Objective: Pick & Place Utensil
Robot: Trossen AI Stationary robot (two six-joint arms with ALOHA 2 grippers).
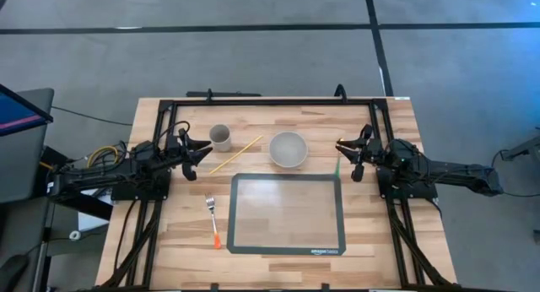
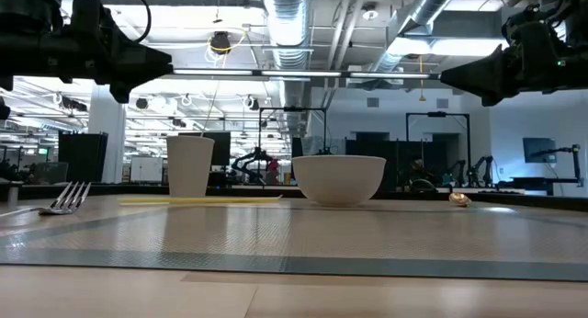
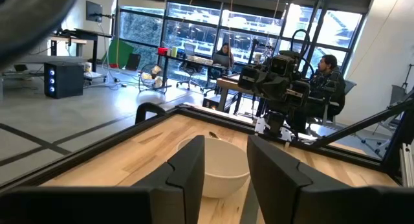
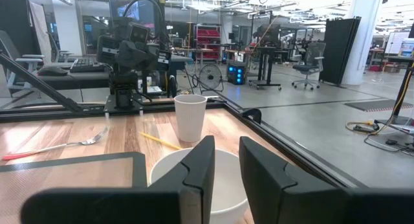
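A fork with an orange handle (image 1: 212, 218) lies flat on the wood left of the grey mat (image 1: 288, 241); its tines show in the low view (image 2: 64, 200). A yellow chopstick (image 1: 236, 154) lies between the white cup (image 1: 220, 137) and the white bowl (image 1: 288, 148). A thin green utensil (image 1: 338, 167) lies at the mat's far right corner. My left gripper (image 1: 202, 150) hovers open above the table, just left of the cup. My right gripper (image 1: 344, 148) hovers open to the right of the bowl. Each wrist view looks past open fingers at the bowl (image 3: 217, 169) (image 4: 194, 179).
The mat lies in the table's near middle with bare surface on it. A black frame (image 1: 270, 100) runs along the far edge and down both sides. People sit at desks in the room beyond the table (image 3: 323, 72).
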